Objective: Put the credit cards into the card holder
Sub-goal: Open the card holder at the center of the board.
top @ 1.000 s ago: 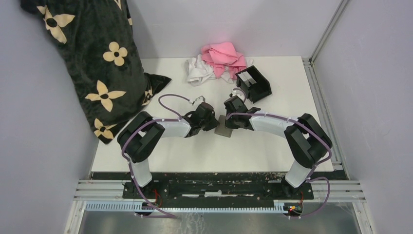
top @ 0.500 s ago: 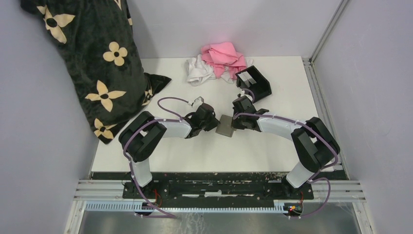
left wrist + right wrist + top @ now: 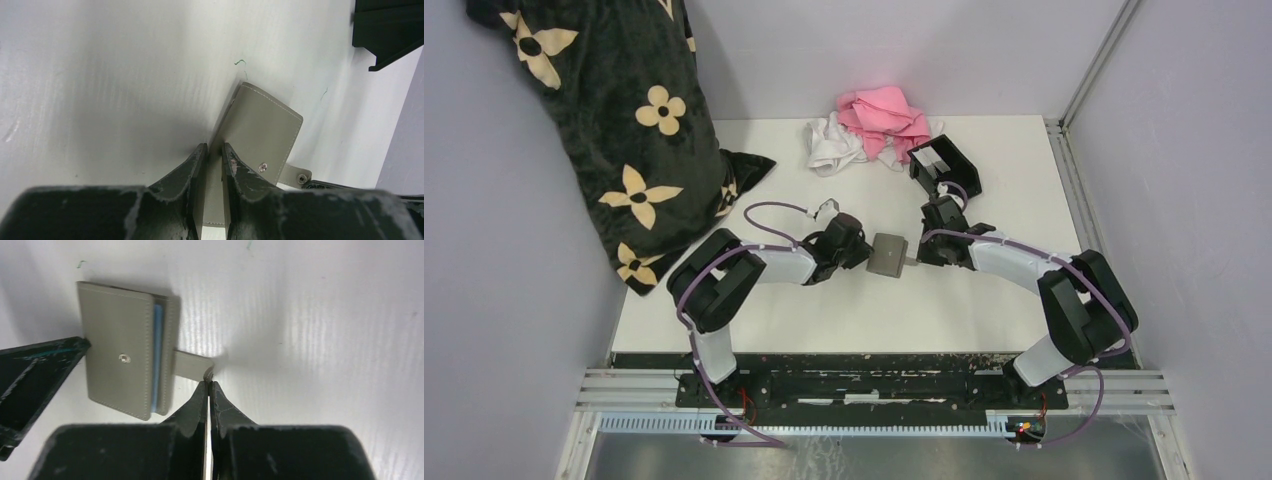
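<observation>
Near the middle of the flat white table, a soft grey folding wallet is lying closed between the two arms. The left gripper is pinching the wallet's near edge. Its fingers are only a little way apart, with the grey flap between them. This is likely so the wallet cannot slide away.

The right gripper is squeezed almost fully shut on the tip of the small grey strap that sticks out from the wallet's other side. The two grippers are holding opposite ends, so a pull on the strap would probably open the wallet.

A thin light blue card is peeking out as a stripe between the wallet's two halves. It is tucked inside, so it cannot be picked up until the wallet is opened. No other cards are showing there.

The black plastic open-topped box is sitting farther back on the table, near the right arm and well apart from the wallet. The wallet is waiting for the cards, and pale, card-like pieces can be seen in the box from above.
</observation>
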